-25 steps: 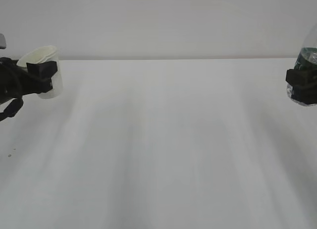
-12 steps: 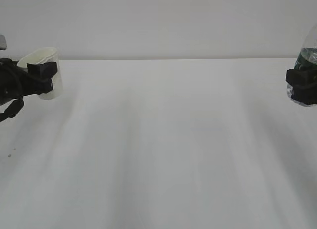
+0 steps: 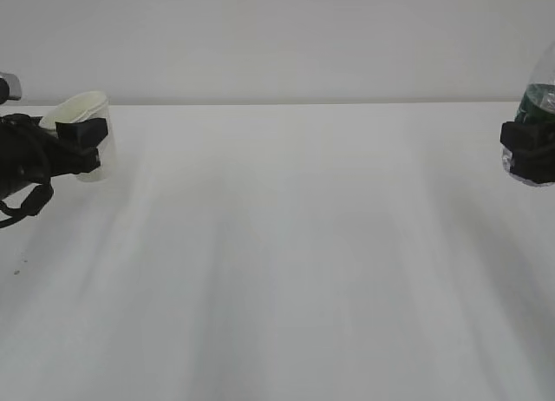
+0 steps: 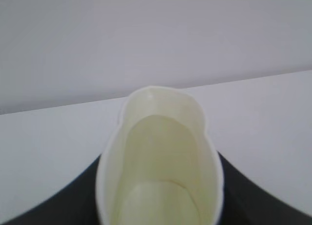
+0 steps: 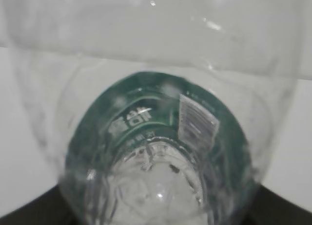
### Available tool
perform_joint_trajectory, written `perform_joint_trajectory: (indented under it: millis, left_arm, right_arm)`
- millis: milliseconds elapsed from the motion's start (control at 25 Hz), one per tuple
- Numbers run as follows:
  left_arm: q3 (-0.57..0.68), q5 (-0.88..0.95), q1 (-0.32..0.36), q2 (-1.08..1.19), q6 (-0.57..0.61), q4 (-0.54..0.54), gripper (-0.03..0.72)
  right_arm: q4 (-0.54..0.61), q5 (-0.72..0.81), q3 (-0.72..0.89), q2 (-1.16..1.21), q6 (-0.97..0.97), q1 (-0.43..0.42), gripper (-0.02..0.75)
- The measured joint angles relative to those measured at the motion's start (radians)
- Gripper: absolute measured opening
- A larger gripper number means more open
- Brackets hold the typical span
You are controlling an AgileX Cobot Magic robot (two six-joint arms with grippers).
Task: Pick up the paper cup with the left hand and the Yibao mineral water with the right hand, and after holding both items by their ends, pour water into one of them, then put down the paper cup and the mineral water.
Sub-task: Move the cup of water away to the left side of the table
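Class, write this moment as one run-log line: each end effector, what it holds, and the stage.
left end effector: grips paper cup, tilted | right end effector: grips Yibao mineral water | stage: both held apart, pouring not begun

Small white tapered paper cup [image 3: 87,115] at left, matt cream inside, clear glossy ribbed plastic bottle [image 5: 161,137] at right, smooth matt white table [image 3: 286,245].

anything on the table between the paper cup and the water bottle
Nothing: in the exterior view, only bare white table lies between the paper cup at left and the Yibao mineral water at right.
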Motion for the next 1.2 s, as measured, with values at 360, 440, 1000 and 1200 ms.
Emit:
perform_joint_trajectory:
  millis: [360,440,1000,1200]
  left_arm:
    - [0.000,-0.031,0.000,0.019,0.009,-0.013,0.358]
    - [0.000,-0.031,0.000,0.023,0.021,-0.022,0.358]
    - [-0.002,-0.116,0.000,0.121,0.031,-0.029,0.358]
    - [-0.006,-0.158,0.000,0.150,0.042,-0.029,0.358]
  right_arm:
    - [0.000,0.000,0.000,0.000,0.000,0.000,0.402]
    - [0.000,0.000,0.000,0.000,0.000,0.000,0.402]
    - [0.000,0.002,0.000,0.000,0.000,0.000,0.402]
    - [0.000,0.002,0.000,0.000,0.000,0.000,0.402]
